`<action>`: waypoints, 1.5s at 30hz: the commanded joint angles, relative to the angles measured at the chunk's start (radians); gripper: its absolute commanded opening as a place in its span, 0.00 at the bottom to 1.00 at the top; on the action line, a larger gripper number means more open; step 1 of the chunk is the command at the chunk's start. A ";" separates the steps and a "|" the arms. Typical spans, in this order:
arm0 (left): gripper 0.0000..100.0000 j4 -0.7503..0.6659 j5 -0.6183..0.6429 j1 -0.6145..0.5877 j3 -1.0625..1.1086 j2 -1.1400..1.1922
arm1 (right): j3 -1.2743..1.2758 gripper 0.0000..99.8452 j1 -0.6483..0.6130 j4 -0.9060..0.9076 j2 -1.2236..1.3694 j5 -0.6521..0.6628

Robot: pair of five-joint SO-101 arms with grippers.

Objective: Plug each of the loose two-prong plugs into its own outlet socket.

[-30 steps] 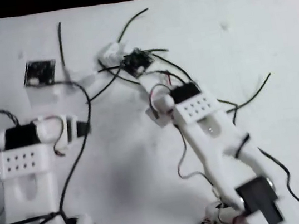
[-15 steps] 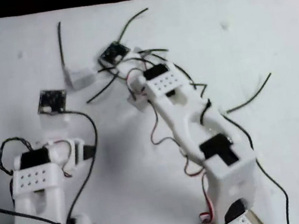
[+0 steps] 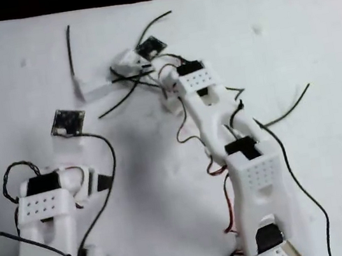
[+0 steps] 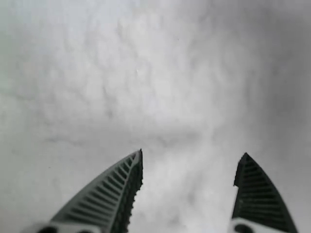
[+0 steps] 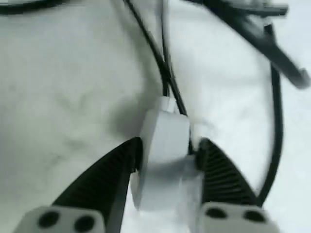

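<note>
— Where is the right gripper (image 5: 170, 142) sitting, and what is it holding?
— We are finding it at the upper middle of the overhead frame. In the wrist picture its ribbed fingers (image 5: 114, 172) are pinching a white plug (image 5: 164, 138) from both sides. Black cables (image 5: 277, 111) are running away from the plug over the table (image 5: 63, 87).
— And the left gripper (image 4: 189, 158)?
— We are seeing it spread wide, hanging over bare tabletop. Its arm is sitting at the lower left of the overhead frame.
— Where are the other pieces lying?
— We are looking at one black square (image 3: 68, 122) left of centre. A second black square (image 3: 151, 46) is showing near the top centre, just beside a small white block (image 3: 128, 62). We are taking both squares for the arms' wrist cameras, though from overhead we cannot be sure. A longer white block (image 3: 91, 87) is lying at the upper left, between the two squares.
</note>
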 commanded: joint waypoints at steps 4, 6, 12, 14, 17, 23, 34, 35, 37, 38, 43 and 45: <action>0.30 -0.023 -0.011 -0.015 0.000 -0.027 | -0.006 0.02 0.001 0.111 -0.084 0.005; 0.30 -0.038 -0.011 -0.015 0.009 -0.027 | -0.005 0.02 -0.007 0.186 -0.139 0.005; 0.30 -0.057 -0.011 -0.015 0.017 -0.027 | -0.003 0.02 -0.054 0.420 -0.289 0.005; 0.30 -0.057 -0.011 -0.015 0.017 -0.027 | -0.002 0.02 -0.079 0.506 -0.332 0.005; 0.30 -0.057 -0.011 -0.015 0.017 -0.027 | 0.044 0.02 -0.116 0.598 -0.410 0.005; 0.30 -0.055 -0.009 -0.015 0.017 -0.027 | 0.328 0.02 -0.186 0.604 -0.651 0.005; 0.30 -0.052 -0.006 -0.028 0.014 -0.027 | 1.151 0.02 -0.275 -0.084 -1.207 0.273; 0.30 -0.051 -0.005 -0.042 0.011 -0.027 | 1.220 0.02 -0.275 -0.148 -1.239 0.315; 0.30 -0.054 -0.003 -0.067 0.009 -0.027 | 1.327 0.02 -0.275 -0.243 -1.283 0.384; 0.30 -0.054 -0.003 -0.071 0.009 -0.027 | 1.363 0.02 -0.275 -0.271 -1.293 0.411; 0.30 -0.055 -0.003 -0.073 0.008 -0.027 | 1.421 0.02 -0.275 -0.320 -1.294 0.483; 0.30 -0.055 -0.002 -0.074 0.008 -0.027 | 1.422 0.02 -0.277 -0.320 -1.294 0.485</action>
